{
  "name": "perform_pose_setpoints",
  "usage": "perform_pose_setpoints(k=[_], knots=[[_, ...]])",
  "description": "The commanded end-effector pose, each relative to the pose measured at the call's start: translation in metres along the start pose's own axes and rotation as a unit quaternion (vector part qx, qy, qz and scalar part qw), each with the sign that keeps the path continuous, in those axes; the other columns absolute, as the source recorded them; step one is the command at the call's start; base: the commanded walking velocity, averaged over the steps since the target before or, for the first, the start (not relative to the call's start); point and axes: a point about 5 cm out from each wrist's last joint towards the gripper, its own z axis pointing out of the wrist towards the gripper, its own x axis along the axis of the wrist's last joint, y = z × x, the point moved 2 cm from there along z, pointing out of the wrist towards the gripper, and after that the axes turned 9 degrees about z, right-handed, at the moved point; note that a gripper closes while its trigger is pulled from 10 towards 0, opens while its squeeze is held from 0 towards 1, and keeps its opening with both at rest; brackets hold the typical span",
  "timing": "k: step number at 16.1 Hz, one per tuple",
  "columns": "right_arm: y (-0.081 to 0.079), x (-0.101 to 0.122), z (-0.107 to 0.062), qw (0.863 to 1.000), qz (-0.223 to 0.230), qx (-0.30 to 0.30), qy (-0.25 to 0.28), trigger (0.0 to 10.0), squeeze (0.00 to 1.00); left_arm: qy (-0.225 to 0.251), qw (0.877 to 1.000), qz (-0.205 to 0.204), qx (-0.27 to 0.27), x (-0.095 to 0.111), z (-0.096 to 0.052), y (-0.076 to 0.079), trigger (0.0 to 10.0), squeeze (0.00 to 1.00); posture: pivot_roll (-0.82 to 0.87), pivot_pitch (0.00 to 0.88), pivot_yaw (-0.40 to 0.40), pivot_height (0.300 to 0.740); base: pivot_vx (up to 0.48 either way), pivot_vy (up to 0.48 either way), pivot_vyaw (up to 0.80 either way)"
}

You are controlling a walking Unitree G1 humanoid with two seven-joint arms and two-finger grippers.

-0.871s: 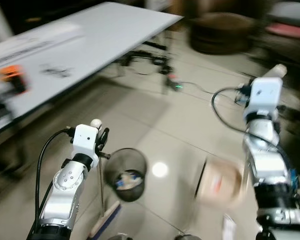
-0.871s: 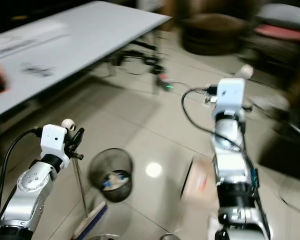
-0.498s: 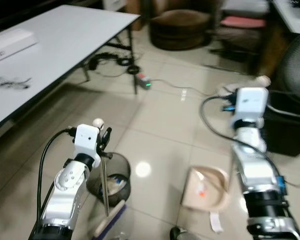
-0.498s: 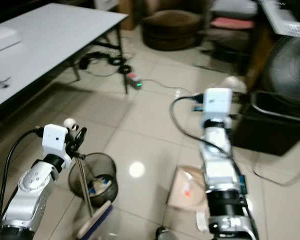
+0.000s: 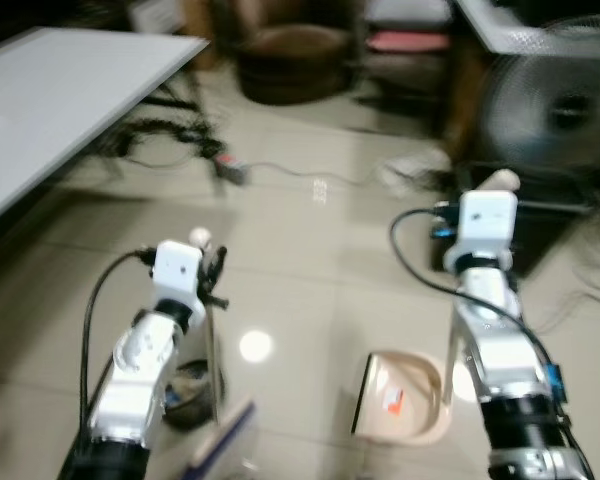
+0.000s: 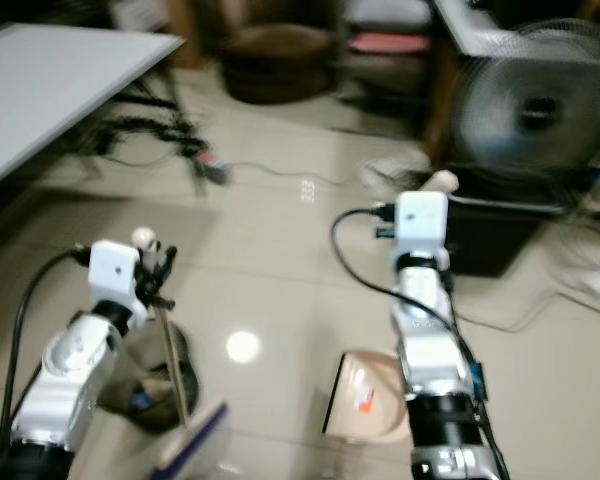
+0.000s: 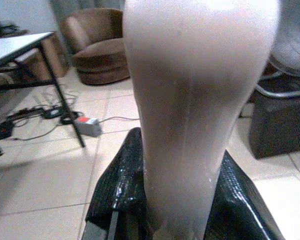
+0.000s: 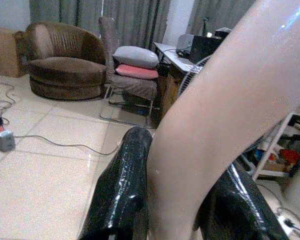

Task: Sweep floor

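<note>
Broom (image 5: 212, 385) is upright w/ its thin handle running down to the brush head (image 5: 223, 448) on the tiled floor (image 5: 310, 250), right next to the dark wire-mesh bin (image 5: 188, 395) — head sits just beside the bin, on the side twd the dustpan. Left gripper (image 7: 175, 195) has its fingers (image 7: 121, 185) closed around the pale handle top, wrist view shows the black pads hugging it on both sides.

Dustpan (image 5: 405, 395) is beige, lying on the floor well apart from the bin, off to the robot's right, w/ a small orange/red mark inside it. Right gripper (image 8: 175, 200) is clamped on the dustpan's long pale handle (image 8: 215, 100), fingers (image 8: 122, 190) tight against it either side. The right arm (image 5: 500, 340) stands above the pan.

Further out from the bin: white counter (image 5: 50, 100) off to the left, a power strip (image 5: 230, 170) and tangle of cables on the floor under its edge. Beyond that a brown round armchair (image 8: 65, 67), a chair w/ a red cushion (image 8: 135, 72), and a standing fan (image 5: 555, 105) far right next to a dark box (image 5: 500, 245). Head views are kinda blurry, so bin contents are hard to make out.
</note>
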Motion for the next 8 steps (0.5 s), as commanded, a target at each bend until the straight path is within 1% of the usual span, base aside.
perform_pose_setpoints(k=[1, 2, 5, 8], knots=[[-0.001, 0.013, 0.002, 1.0, -0.002, 0.005, 0.02, 10.0, 0.0, 0.02, 1.0, 0.017, 0.008, 0.01, 0.005, -0.004, 10.0, 0.0, -0.02, 0.0, 0.044, 0.74, 0.0, -0.307, -0.8], [-0.002, 0.012, 0.002, 1.0, -0.007, 0.008, 0.019, 10.0, 0.0, 0.022, 1.0, 0.018, 0.01, 0.011, 0.006, -0.004, 10.0, 0.0, -0.03, 0.0, 0.047, 0.74, 0.0, -0.382, -0.8], [-0.004, 0.006, 0.001, 1.0, -0.017, 0.02, 0.004, 10.0, 0.0, 0.028, 0.999, 0.028, 0.015, 0.014, 0.011, -0.004, 10.0, 0.0, -0.03, 0.0, 0.049, 0.74, 0.0, -0.447, 0.0], [-0.008, 0.001, -0.001, 1.0, -0.009, 0.027, -0.01, 10.0, 0.0, 0.029, 0.999, 0.032, 0.019, 0.015, 0.013, -0.004, 10.0, 0.0, -0.03, 0.0, 0.049, 0.74, 0.0, -0.453, 0.0]])
